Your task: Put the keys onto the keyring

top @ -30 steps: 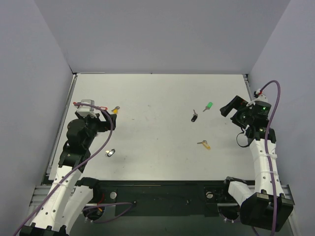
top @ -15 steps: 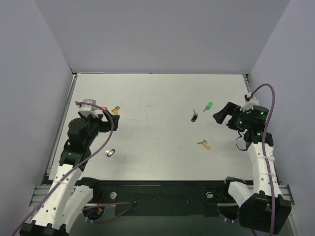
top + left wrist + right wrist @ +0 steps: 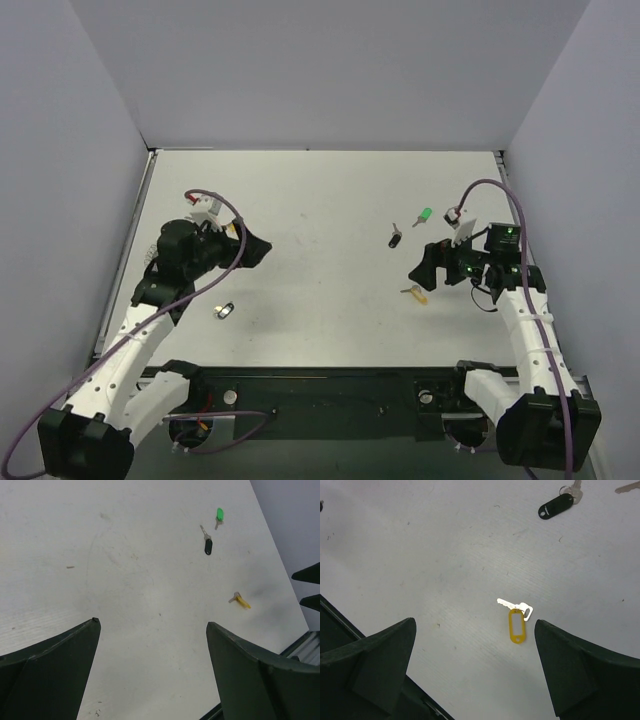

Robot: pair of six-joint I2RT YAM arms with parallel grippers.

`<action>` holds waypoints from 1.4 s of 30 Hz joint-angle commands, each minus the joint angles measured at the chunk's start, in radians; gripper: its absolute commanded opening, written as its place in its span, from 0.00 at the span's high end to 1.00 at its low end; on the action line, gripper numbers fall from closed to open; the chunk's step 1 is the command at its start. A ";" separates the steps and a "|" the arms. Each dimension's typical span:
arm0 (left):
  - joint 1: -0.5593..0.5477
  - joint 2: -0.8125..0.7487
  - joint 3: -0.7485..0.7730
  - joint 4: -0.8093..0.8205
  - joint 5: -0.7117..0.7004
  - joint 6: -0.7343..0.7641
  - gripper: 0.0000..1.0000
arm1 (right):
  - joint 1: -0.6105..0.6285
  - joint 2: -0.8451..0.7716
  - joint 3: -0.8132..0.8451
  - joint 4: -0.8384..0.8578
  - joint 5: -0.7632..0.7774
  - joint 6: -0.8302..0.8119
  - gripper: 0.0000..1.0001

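Three keys lie right of centre: one with a green tag [image 3: 424, 216], one with a black tag [image 3: 395, 238] and one with a yellow tag [image 3: 414, 293]. All three show in the left wrist view: green [image 3: 219, 515], black [image 3: 208, 545], yellow [image 3: 240, 601]. My right gripper [image 3: 421, 271] is open and hovers well above the yellow-tag key [image 3: 516, 622], which shows between the jaws, nearer the right finger. My left gripper [image 3: 256, 249] is open and empty over bare table at the left. An orange-yellow key [image 3: 234, 227] peeks out beside the left arm. Part of a large ring shows beside the left arm.
A small silvery and dark object [image 3: 224, 311] lies near the front left; I cannot tell what it is. The white table [image 3: 320, 330] is walled by grey panels on three sides. The black-tag key [image 3: 556, 505] lies beyond the right gripper [image 3: 475, 622].
My right gripper has swung left and toward the front, from the right wall to over the yellow-tag key. My left gripper has swung right toward the table's middle. The keys have not moved.
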 commanded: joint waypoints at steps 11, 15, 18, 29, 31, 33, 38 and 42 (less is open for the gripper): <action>-0.217 0.173 0.184 -0.326 -0.244 0.207 0.02 | 0.052 0.083 0.059 -0.090 0.132 -0.153 0.05; -0.217 0.153 0.137 -0.272 -0.249 0.228 0.02 | 0.070 0.108 0.068 -0.087 0.178 -0.156 0.09; -0.217 0.149 0.101 -0.235 -0.289 0.245 0.02 | 0.078 0.126 0.071 -0.089 0.179 -0.153 0.09; -0.215 0.213 0.083 -0.243 -0.380 0.230 0.11 | 0.087 0.152 0.051 -0.099 0.126 -0.209 0.11; -0.212 0.210 0.089 -0.245 -0.384 0.231 0.11 | 0.087 0.149 0.040 -0.098 0.112 -0.235 0.15; -0.204 0.205 0.088 -0.246 -0.390 0.233 0.11 | 0.087 0.149 0.037 -0.098 0.087 -0.254 0.15; -0.190 0.190 0.089 -0.242 -0.392 0.239 0.11 | 0.086 0.148 0.043 -0.112 0.046 -0.271 0.14; -0.187 0.190 0.091 -0.240 -0.390 0.244 0.11 | 0.081 0.148 0.048 -0.121 0.034 -0.291 0.14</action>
